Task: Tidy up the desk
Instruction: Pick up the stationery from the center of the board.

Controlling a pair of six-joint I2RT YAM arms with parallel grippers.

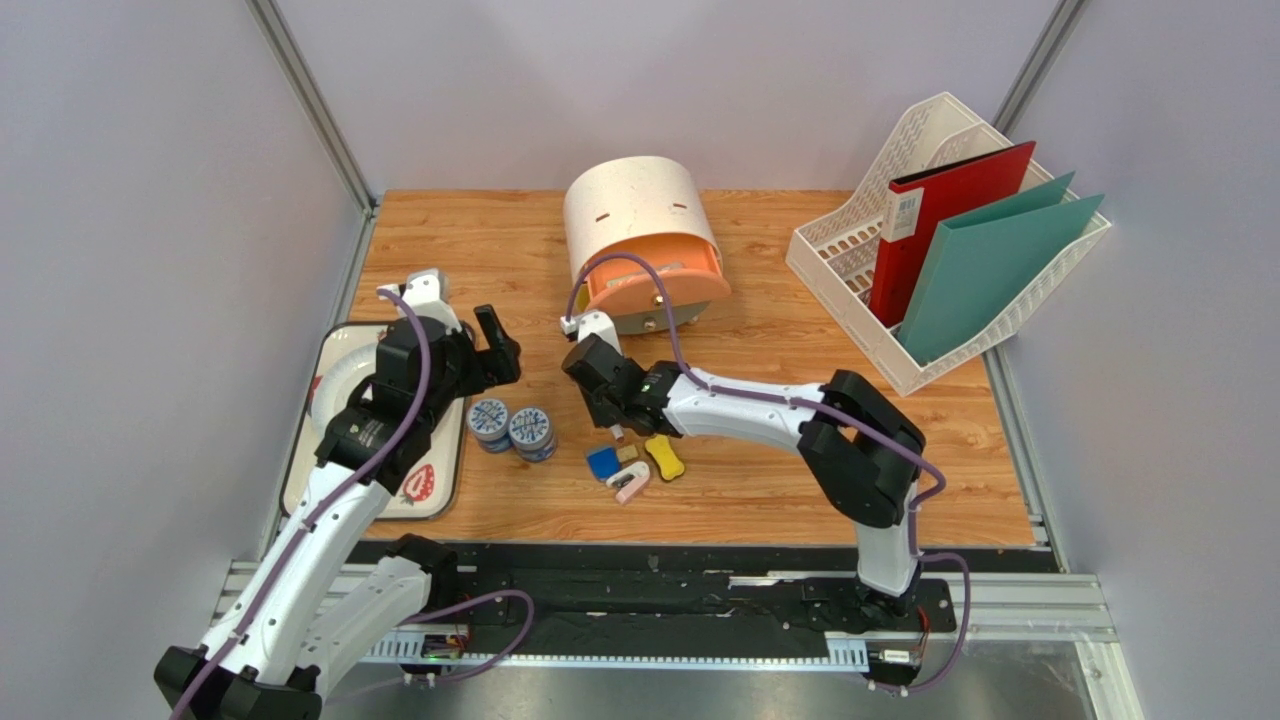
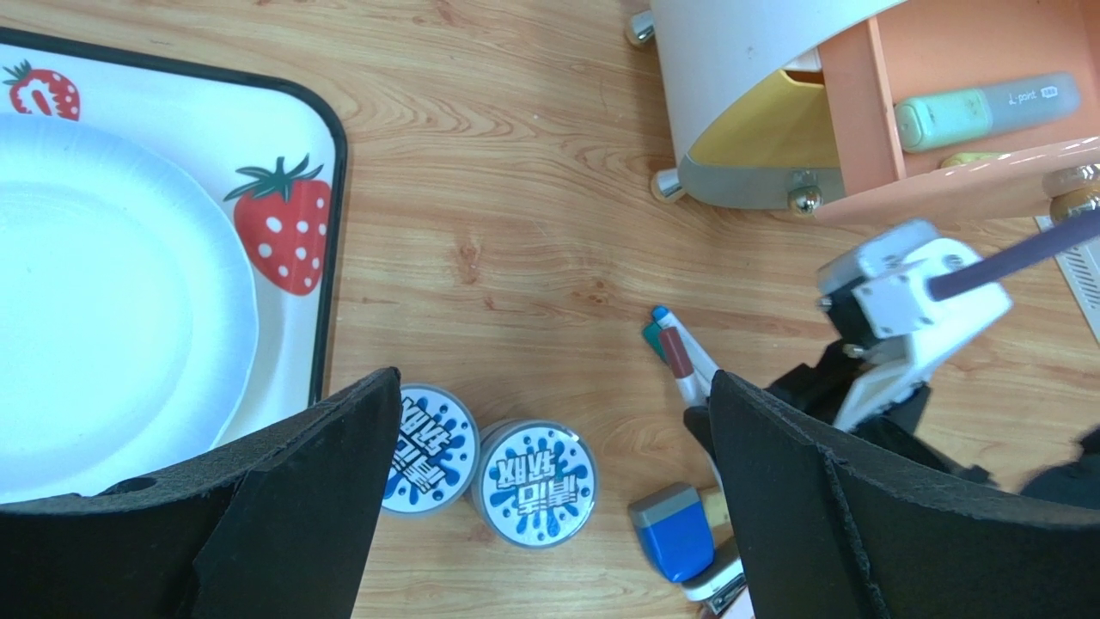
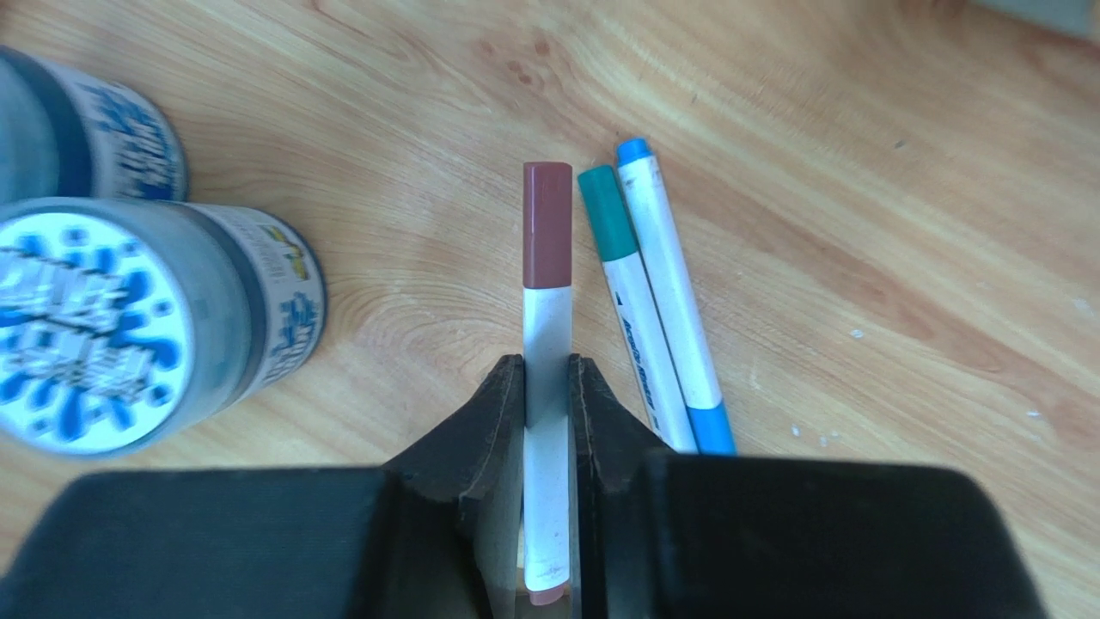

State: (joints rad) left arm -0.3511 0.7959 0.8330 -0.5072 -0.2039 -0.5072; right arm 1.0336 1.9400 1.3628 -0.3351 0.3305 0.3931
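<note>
The desk (image 1: 496, 255) is a wood-grain tabletop. My right gripper (image 3: 549, 374) is shut on a white marker with a maroon cap (image 3: 548, 258), which is held up off the wood and points away from the wrist. Just right of it lie a teal-capped marker (image 3: 630, 310) and a blue-capped marker (image 3: 672, 297). In the top view this gripper (image 1: 598, 393) is low at mid-desk. My left gripper (image 2: 553, 387) is open above two round blue-and-white tins (image 2: 537, 484) (image 2: 433, 449), holding nothing.
A blue eraser (image 2: 672, 526), a yellow piece (image 1: 666, 459) and a pink-white piece (image 1: 631, 480) lie by the tins. Behind stands a white organizer with an open orange drawer (image 1: 643, 240). A white file rack (image 1: 857, 255) is back right, a strawberry tray (image 2: 291, 142) with a plate (image 2: 116, 297) left.
</note>
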